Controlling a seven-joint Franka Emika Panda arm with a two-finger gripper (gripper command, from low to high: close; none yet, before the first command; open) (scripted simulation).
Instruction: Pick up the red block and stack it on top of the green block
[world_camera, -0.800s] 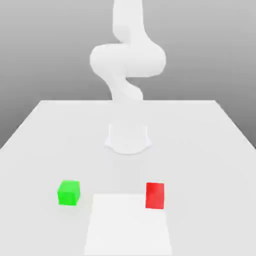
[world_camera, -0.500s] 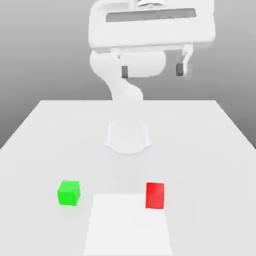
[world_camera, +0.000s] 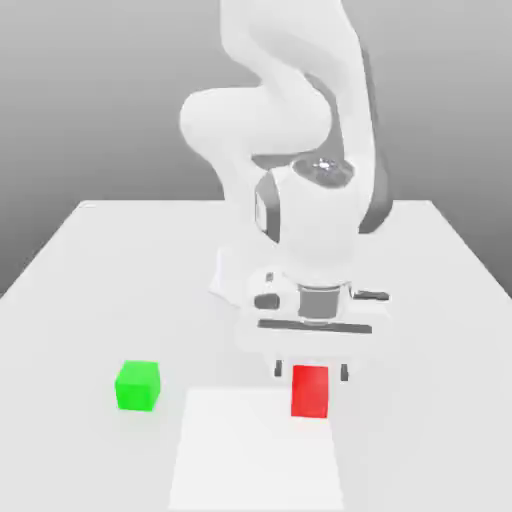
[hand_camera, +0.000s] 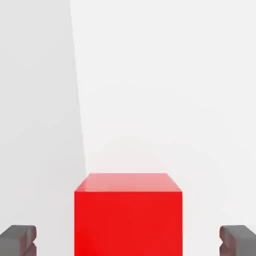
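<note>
The red block (world_camera: 309, 391) rests on the white table (world_camera: 90, 290), towards the exterior view's right and near the front. My gripper (world_camera: 311, 371) hangs low directly over it, open, one dark fingertip on either side of the cube's top. In the hand view the red block (hand_camera: 128, 215) sits between the two fingertips (hand_camera: 19, 240), with a clear gap on each side, and my gripper (hand_camera: 128, 241) holds nothing. The green block (world_camera: 138, 385) stands alone on the table towards the exterior view's left, about level with the red one.
A brighter white square patch (world_camera: 257, 450) lies on the table between the two blocks, its corner by the red one. The arm's round base (world_camera: 232, 280) stands behind them at mid-table. The table's far edge (world_camera: 150, 203) meets a grey backdrop.
The arm has swung down from high above the table until the open hand sits just over the red block. Neither block has moved.
</note>
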